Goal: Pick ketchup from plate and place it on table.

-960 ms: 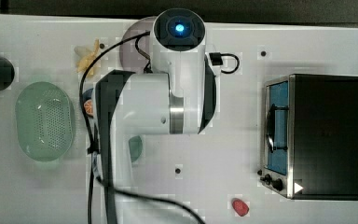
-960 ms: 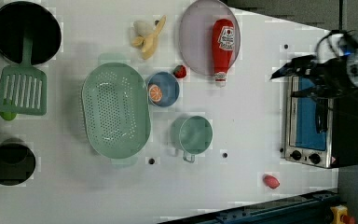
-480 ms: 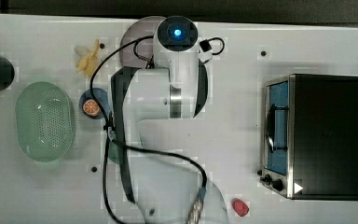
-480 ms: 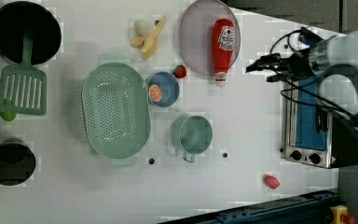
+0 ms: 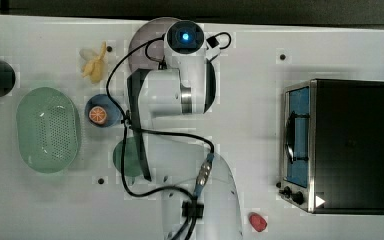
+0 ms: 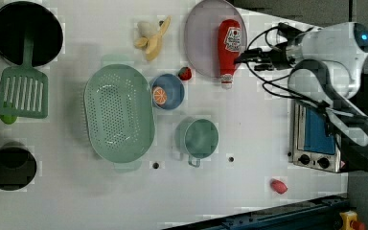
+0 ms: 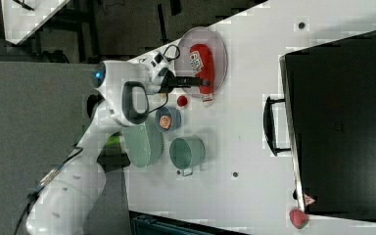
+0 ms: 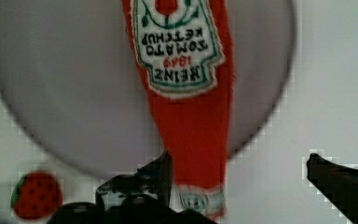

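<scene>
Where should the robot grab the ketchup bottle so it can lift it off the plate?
Probably around the slim red neck, above the white cap. The ketchup lies flat on the plate, its cap end poking past the rim over the table. In the wrist view the open gripper already straddles that neck, so coming straight down with one finger on each long side looks best.

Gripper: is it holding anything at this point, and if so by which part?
Nothing is held. The gripper hangs with its jaws wide open over the neck of the slim red ketchup bottle, which lies on the round lilac-grey plate.
</scene>
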{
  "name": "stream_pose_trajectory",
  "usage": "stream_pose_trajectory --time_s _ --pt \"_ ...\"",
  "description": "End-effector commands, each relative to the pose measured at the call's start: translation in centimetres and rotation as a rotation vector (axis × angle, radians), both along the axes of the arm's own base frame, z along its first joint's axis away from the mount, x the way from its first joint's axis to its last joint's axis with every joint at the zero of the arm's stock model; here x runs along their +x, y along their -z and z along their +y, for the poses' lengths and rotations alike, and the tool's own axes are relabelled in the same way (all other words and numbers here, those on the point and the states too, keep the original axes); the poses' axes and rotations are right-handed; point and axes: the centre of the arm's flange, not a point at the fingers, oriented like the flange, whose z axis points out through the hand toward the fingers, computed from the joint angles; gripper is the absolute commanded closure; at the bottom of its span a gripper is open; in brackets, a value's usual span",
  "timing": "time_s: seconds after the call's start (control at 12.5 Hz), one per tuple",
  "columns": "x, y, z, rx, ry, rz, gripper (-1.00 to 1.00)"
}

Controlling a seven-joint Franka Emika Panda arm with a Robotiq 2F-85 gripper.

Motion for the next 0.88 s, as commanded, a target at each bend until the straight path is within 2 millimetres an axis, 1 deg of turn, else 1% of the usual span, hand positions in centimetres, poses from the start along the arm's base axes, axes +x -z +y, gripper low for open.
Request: stream_pose_trajectory --time_s 0.08,0.24,0.4,0.56,0.64,0.72,0.88 --pt "1.6 0.4 2.6 0.005 -0.101 -0.058 -1.0" --pt "2.3 2.2 2.7 0.005 -0.103 -0.07 -1.0" --pt "2.8 3.7 2.2 -0.02 -0.123 -0.076 -1.0" --pt "3.0 5.3 2.3 -0.023 -0.134 -0.098 -1.0" --pt "3.2 5.8 2.6 -0.017 -0.136 -0.122 -1.0" --pt "3.2 6.2 2.7 -0.015 -0.138 -0.131 -0.92" --pt "3.6 5.6 3.1 -0.01 -0.139 -0.151 -0.43"
